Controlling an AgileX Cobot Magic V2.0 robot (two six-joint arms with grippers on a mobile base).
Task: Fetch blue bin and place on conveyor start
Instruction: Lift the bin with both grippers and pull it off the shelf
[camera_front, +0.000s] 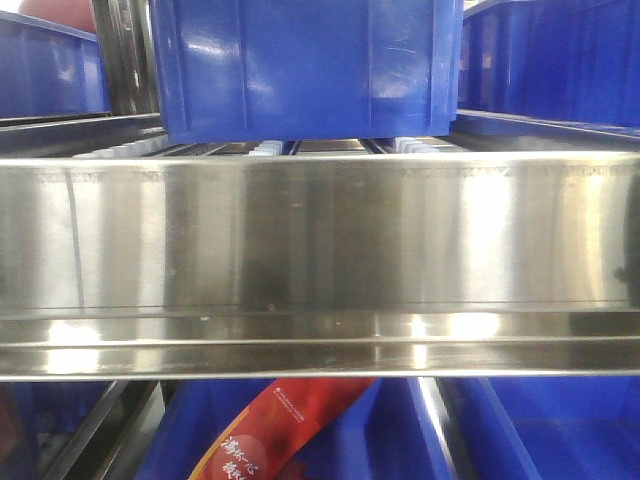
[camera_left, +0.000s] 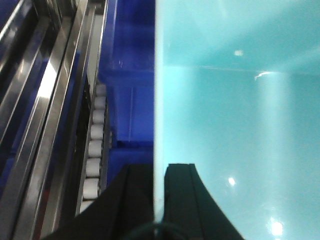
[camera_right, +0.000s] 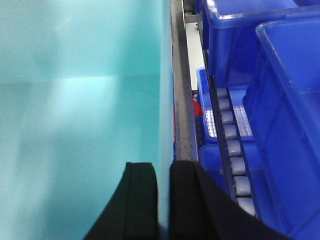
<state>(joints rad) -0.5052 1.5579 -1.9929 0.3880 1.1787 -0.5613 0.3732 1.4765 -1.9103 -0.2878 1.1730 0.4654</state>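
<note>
Left wrist-mounted view showed the blue bin filling everything to the right of the left gripper. The bin's thin pale wall edge ran straight down between the two black fingers, one outside the wall and one inside, so the gripper was clamped on that wall. Just left of the gripper lay a row of white rollers. Beyond them were steel rails, with a dark blue crate ahead beside the bin's wall.

In the right wrist-mounted view the blue bin took up all the space left of the right gripper. Its wall edge passed between that gripper's fingers, which were likewise closed on it. Immediately right of the gripper ran a steel rail, then grey rollers. Farther right stood dark blue crates.

The exterior front-facing view was filled by a polished steel shelf beam. Another dark blue crate sat above it, and a red packet lay below.
</note>
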